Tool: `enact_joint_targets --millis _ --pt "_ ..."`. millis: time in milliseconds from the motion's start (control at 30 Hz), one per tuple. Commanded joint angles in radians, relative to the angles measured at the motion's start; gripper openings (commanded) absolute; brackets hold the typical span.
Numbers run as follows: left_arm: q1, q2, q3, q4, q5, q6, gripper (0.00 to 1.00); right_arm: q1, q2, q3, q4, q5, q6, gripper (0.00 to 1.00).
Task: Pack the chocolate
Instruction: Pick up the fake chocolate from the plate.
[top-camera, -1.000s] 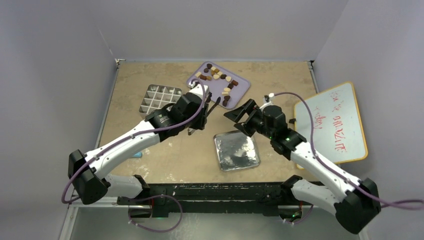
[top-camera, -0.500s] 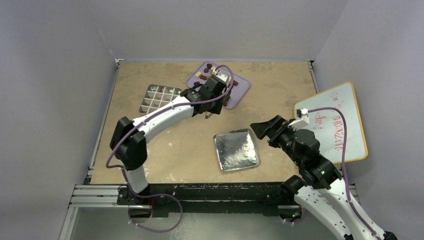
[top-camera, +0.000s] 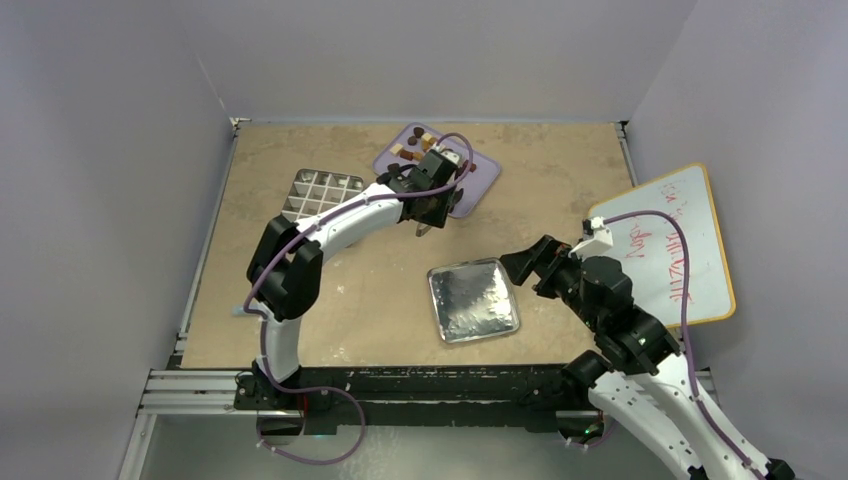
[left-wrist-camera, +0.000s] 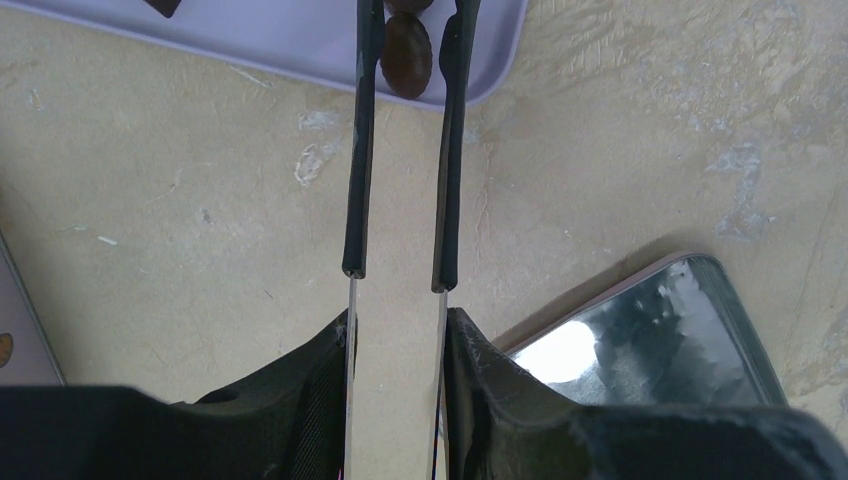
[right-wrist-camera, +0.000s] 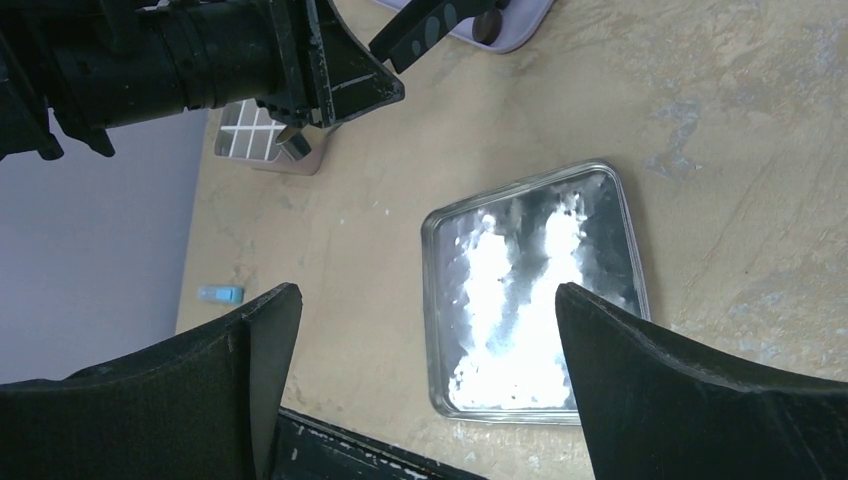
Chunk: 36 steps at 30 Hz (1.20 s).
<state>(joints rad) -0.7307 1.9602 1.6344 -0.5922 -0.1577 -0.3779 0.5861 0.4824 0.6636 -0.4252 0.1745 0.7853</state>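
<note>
Small dark brown, mid-brown and cream chocolate pieces (top-camera: 412, 148) lie on a lilac tray (top-camera: 485, 180) at the back. My left gripper (top-camera: 428, 205) is over that tray's near edge, shut on black tweezers (left-wrist-camera: 360, 150). In the left wrist view the tweezer arms are apart and straddle one dark brown chocolate (left-wrist-camera: 406, 58) at the tray's rim (left-wrist-camera: 270, 40); its tips are out of view. My right gripper (top-camera: 530, 262) is open and empty, hovering by the right side of a shiny metal tray (top-camera: 473, 300), which also shows in the right wrist view (right-wrist-camera: 530, 300).
A metal grid box (top-camera: 318, 195) stands left of the lilac tray. A whiteboard (top-camera: 665, 250) with red writing lies at the right. A small blue object (right-wrist-camera: 220, 294) lies near the table's left front edge.
My left gripper has come down lower at the lilac tray with the tweezers. My right arm has pulled back toward the near right.
</note>
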Motion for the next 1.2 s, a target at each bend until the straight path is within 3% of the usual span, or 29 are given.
enact_joint_targets --millis 0,1167 --pt "0.006 -0.008 0.007 0.034 0.024 -0.011 0.32 -0.002 0.015 0.029 0.019 0.028 -0.034 0.99" --pt "0.036 -0.007 -0.061 0.057 0.096 -0.058 0.37 -0.002 0.041 0.019 0.081 0.006 0.001 0.99"
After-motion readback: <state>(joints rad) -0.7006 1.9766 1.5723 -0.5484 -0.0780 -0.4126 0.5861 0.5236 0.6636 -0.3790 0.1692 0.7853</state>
